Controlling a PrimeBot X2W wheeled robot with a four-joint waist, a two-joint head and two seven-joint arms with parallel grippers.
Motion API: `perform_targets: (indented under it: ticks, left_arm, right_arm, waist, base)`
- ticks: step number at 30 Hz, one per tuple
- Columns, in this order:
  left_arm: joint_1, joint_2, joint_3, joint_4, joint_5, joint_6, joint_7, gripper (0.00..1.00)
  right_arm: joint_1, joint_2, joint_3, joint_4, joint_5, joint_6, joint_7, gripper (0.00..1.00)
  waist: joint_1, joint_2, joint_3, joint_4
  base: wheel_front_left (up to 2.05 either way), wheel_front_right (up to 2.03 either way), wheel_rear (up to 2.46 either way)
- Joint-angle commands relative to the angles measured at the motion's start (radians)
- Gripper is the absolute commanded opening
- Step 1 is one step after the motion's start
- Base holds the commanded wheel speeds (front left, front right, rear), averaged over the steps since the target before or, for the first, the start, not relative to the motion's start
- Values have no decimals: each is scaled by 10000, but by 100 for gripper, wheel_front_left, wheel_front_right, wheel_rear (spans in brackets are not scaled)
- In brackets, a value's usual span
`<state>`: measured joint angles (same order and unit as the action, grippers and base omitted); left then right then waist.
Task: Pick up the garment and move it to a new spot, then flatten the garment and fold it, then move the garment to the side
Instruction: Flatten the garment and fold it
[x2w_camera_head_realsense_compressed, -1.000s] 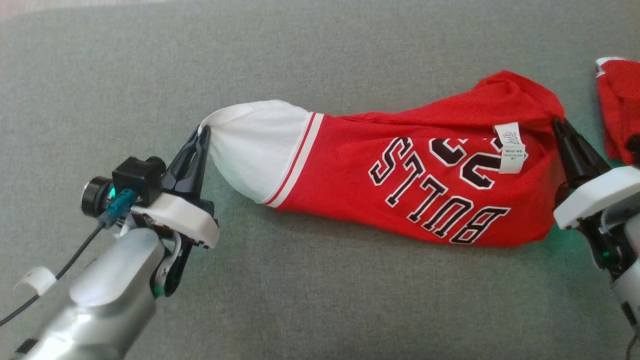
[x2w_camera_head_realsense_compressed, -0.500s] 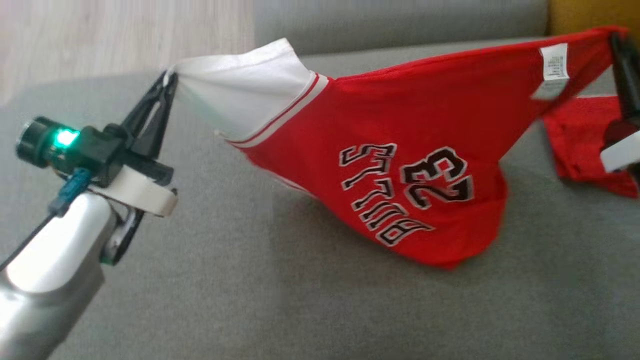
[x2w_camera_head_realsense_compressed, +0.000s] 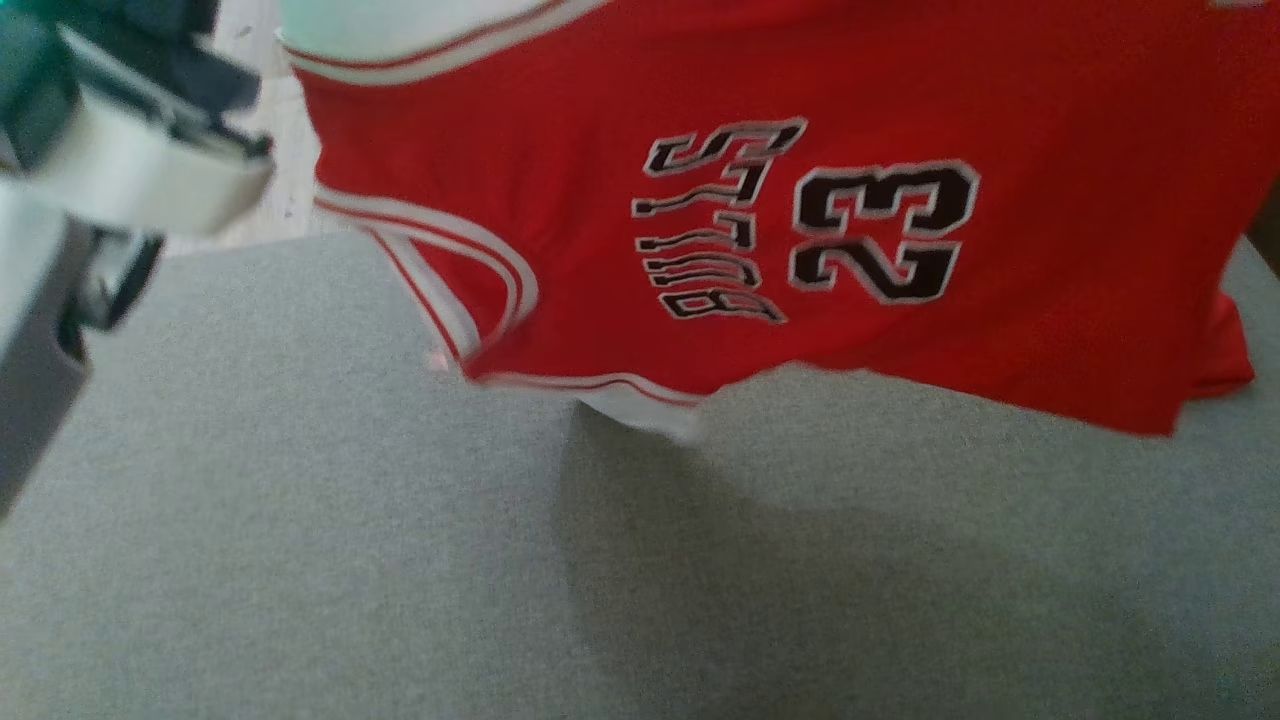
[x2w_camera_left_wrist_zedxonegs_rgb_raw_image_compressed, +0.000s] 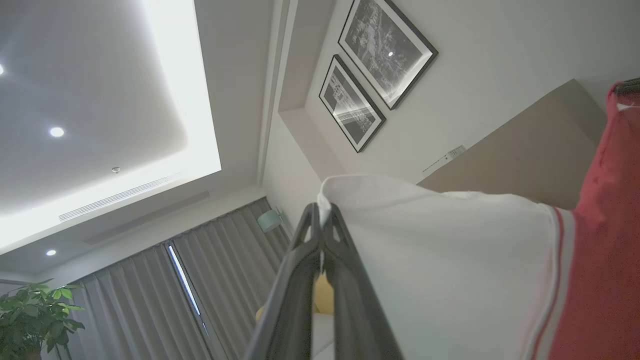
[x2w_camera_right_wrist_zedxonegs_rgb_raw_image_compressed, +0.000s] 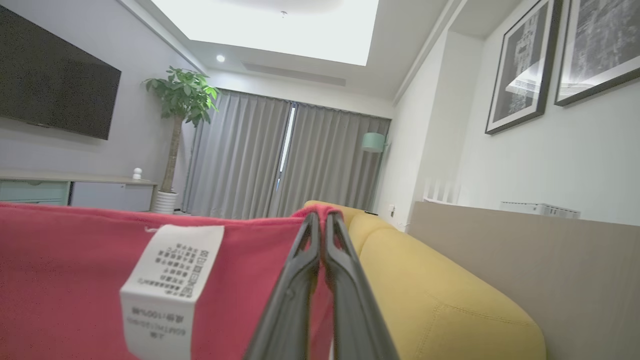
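Item: basketball jersey (x2w_camera_head_realsense_compressed: 1050, 200), red, with white and red striped trim and "BULLS 23" in black, white-edged lettering. In the head view it hung spread out in the air above a grey cushion (x2w_camera_head_realsense_compressed: 300, 560), the lettering turned sideways and a shadow on the fabric below. Whether its lowest edge touched the cushion could not be told.

Left gripper (x2w_camera_left_wrist_zedxonegs_rgb_raw_image_compressed: 320, 212): jaws pressed together, pinching the edge of the jersey's white panel (x2w_camera_left_wrist_zedxonegs_rgb_raw_image_compressed: 440, 270), and pointed up toward the ceiling. Two framed prints (x2w_camera_left_wrist_zedxonegs_rgb_raw_image_compressed: 385, 50) were on the wall beyond.

Right gripper (x2w_camera_right_wrist_zedxonegs_rgb_raw_image_compressed: 320, 217): jaws pressed together on a fold of the red fabric (x2w_camera_right_wrist_zedxonegs_rgb_raw_image_compressed: 65, 280) at its upper edge. A white care label (x2w_camera_right_wrist_zedxonegs_rgb_raw_image_compressed: 172, 285) hung just left of the fingers in that view.

Surroundings, right wrist view: yellow sofa (x2w_camera_right_wrist_zedxonegs_rgb_raw_image_compressed: 425, 275), grey curtains (x2w_camera_right_wrist_zedxonegs_rgb_raw_image_compressed: 250, 160), potted plant (x2w_camera_right_wrist_zedxonegs_rgb_raw_image_compressed: 182, 95), wall-mounted television (x2w_camera_right_wrist_zedxonegs_rgb_raw_image_compressed: 55, 100).
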<state>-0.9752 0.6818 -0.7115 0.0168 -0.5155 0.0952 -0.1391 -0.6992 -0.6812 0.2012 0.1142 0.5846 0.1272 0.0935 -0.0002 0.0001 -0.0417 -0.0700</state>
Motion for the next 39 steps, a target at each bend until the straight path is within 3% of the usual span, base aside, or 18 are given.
perform_targets:
  ticks: [1,6,12,16,18,21,23,28,39]
  left_arm:
    - [-776,399,551,-21,-51,-99,283,0]
    - [-1603,46,328,953,-235,-609,942,0]
    - [-3601,-568,49,3186,257,-1312,1089,0]
    - [-5242,-1053,41,4826,1074,-1238,70,0]
    - [-6451,-1287,213,5845,1646,-895,-851,0]
    - [-7295,-1552,434,6205,1959,-757,-1185,0]
    - [-7421,-1702,635,5832,2006,-933,-1215,0]
    - [-5972,-1653,870,4691,2103,-1518,-1223,0]
    - [912,-1447,1392,1978,2011,-1458,-1225,0]
  right_arm:
    - [-566,-128,-52,-252,-118,35,158,0]
    - [-1327,227,335,284,-282,35,522,0]
    - [-3272,1001,1359,1877,-297,35,407,0]
    - [-4895,1618,1934,3270,-745,35,-469,0]
    - [-6055,2005,2128,4251,-1260,35,-1422,0]
    - [-6991,2066,2089,5046,-1797,35,-2508,0]
    - [-7349,2027,2097,5497,-2042,35,-2990,0]
    - [-7083,1951,2515,6499,-2172,35,-3385,0]
    - [-3447,1928,3677,7770,-994,35,-3543,0]
  waist:
    - [2,-1,140,-31]
    - [2,-1,697,22]
    - [2,-1,2492,37]
    - [2,-1,3434,-11]
    - [2,-1,3863,-31]
    - [2,-1,4164,101]
    - [2,-1,4332,242]
    - [2,-1,4684,609]
    - [2,-1,3846,938]
  base:
    - [0,0,0]
    - [0,0,0]
    - [0,0,0]
    - [0,0,0]
    - [0,0,0]
    - [0,0,0]
    - [0,0,0]
    - [0,0,0]
    - [0,0,0]
